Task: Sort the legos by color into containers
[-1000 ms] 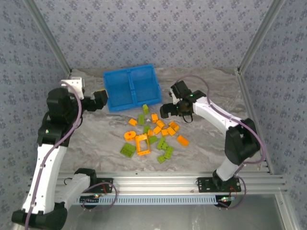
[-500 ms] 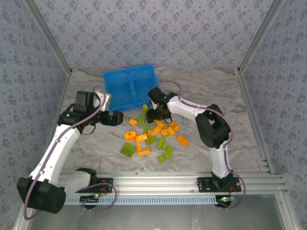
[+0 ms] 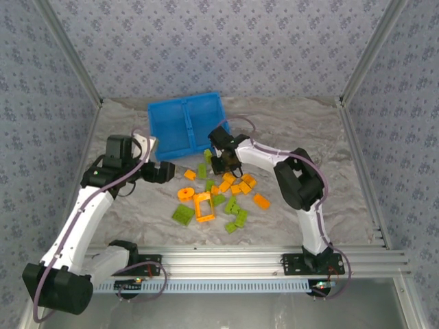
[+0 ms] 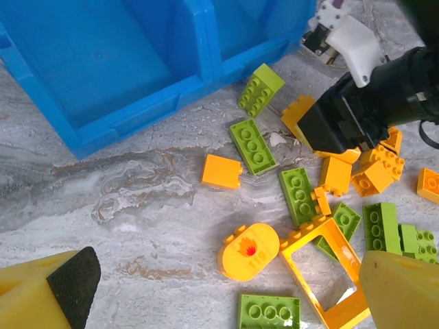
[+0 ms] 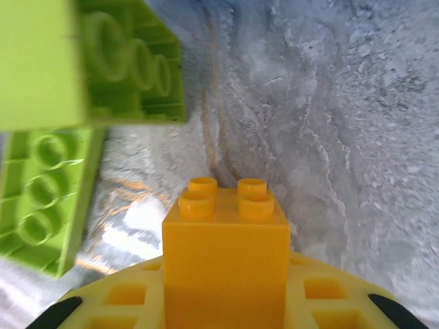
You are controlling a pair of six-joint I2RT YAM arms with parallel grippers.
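A grey marbled desk (image 3: 329, 137) sits inside blue-grey flowered walls (image 3: 219, 48), with a slotted metal rail (image 3: 226, 259) along its near edge. At the far middle lies the blue tray (image 3: 171, 127), its 2 compartments side by side, and the legos (image 3: 219, 195), orange and lime green, are scattered on the desk just in front of it. The right hand (image 3: 218, 164) stands at the heap's far edge near the tray's front corner, clamped on a 4-stud orange brick (image 5: 225, 247) with 2 lime bricks (image 5: 130, 75) close beside it. The left hand (image 3: 167, 171) hangs wide open over bare desk left of the heap.
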